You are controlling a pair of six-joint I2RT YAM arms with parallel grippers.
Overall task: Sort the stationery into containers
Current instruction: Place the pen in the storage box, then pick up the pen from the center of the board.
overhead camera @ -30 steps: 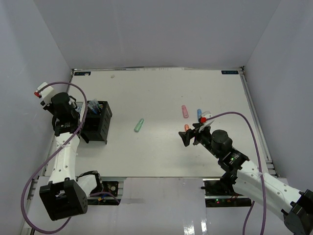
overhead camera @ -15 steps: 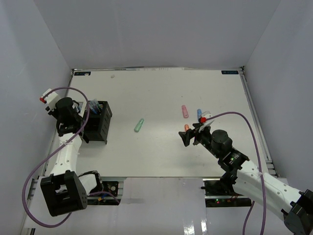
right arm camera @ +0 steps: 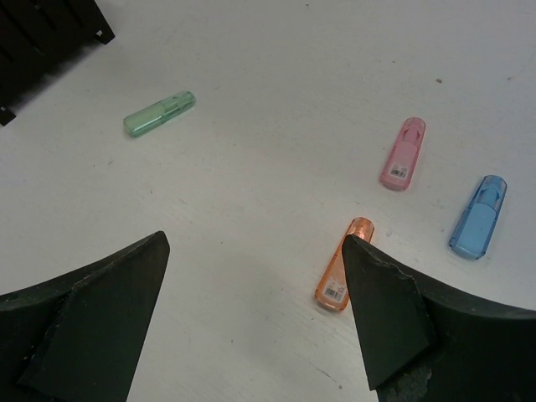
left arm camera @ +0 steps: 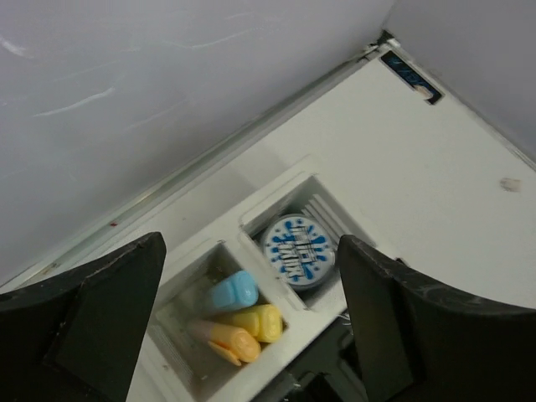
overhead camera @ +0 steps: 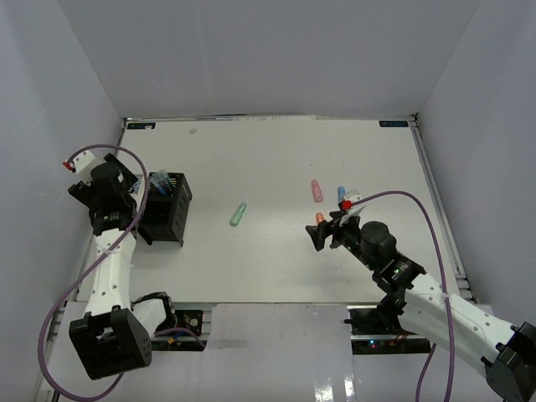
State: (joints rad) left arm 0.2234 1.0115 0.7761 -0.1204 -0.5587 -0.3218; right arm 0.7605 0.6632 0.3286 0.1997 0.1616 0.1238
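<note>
Your left gripper [left arm camera: 249,243] gapes empty above the white tray [left arm camera: 280,184] — roll [left arm camera: 300,251] inside; right gripper [right arm camera: 255,243], well apart from tray, likewise spread.

From high up and behind, you look down on the whole counter [overhead camera: 276,159]. Your left wrist view hangs close over the white tray [left arm camera: 249,255]. Your right wrist view shares the green marker [right arm camera: 159,114] with the top view.

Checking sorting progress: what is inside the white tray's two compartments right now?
One compartment of the white tray holds the round blue-white roll. The other holds a blue marker, a yellow marker and an orange marker, lying together. Anything beneath them is covered.
</note>
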